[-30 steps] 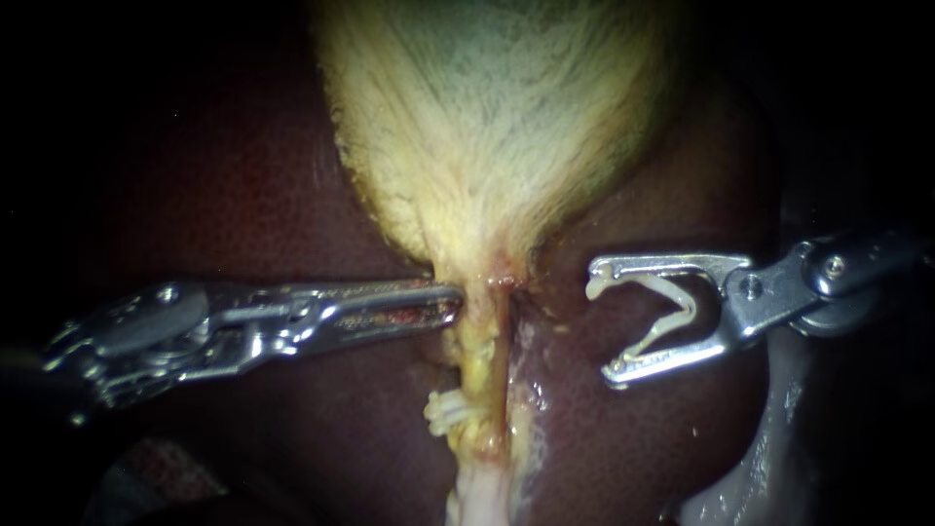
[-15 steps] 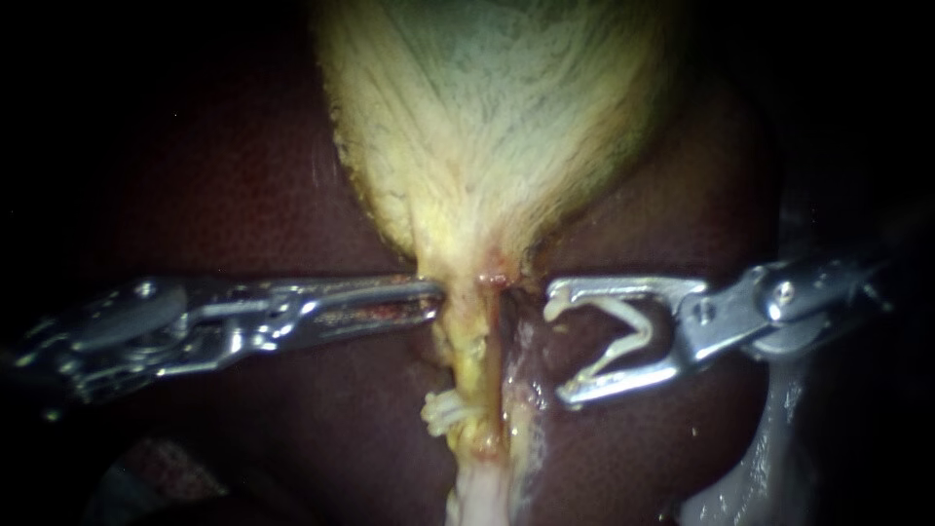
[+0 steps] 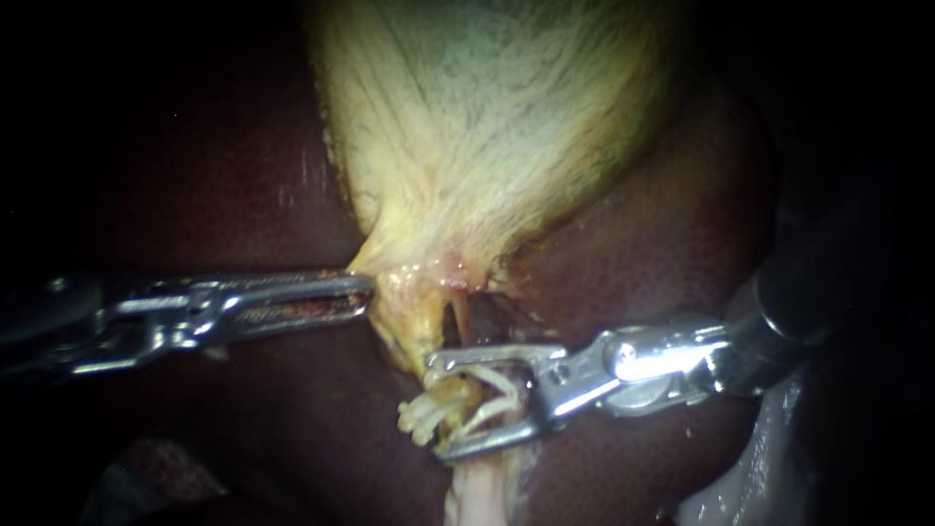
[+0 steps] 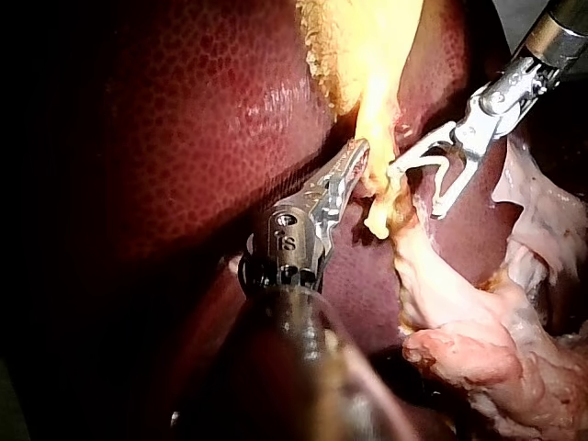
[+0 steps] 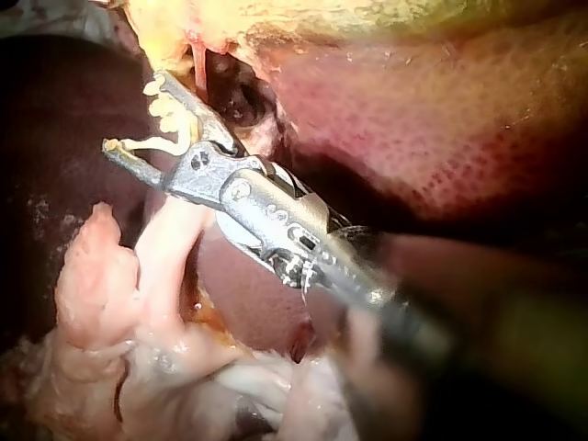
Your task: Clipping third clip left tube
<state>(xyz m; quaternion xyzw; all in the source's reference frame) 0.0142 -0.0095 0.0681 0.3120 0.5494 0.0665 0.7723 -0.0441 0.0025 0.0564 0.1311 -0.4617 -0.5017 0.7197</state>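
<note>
1. Endoscope: close, facing the liver (image 3: 243, 195) and the gallbladder (image 3: 487, 127) neck; left instrument (image 3: 365, 297) enters from the left, right instrument (image 3: 435, 407) from the right.
2. Left wrist: close behind its own instrument, looking along the shaft to the gallbladder.
3. Right wrist: nearer still, looking along its shaft from the opposite side of the tube (image 3: 477, 492).
4. All three share the clip (image 3: 506, 390) at the tube.
</note>
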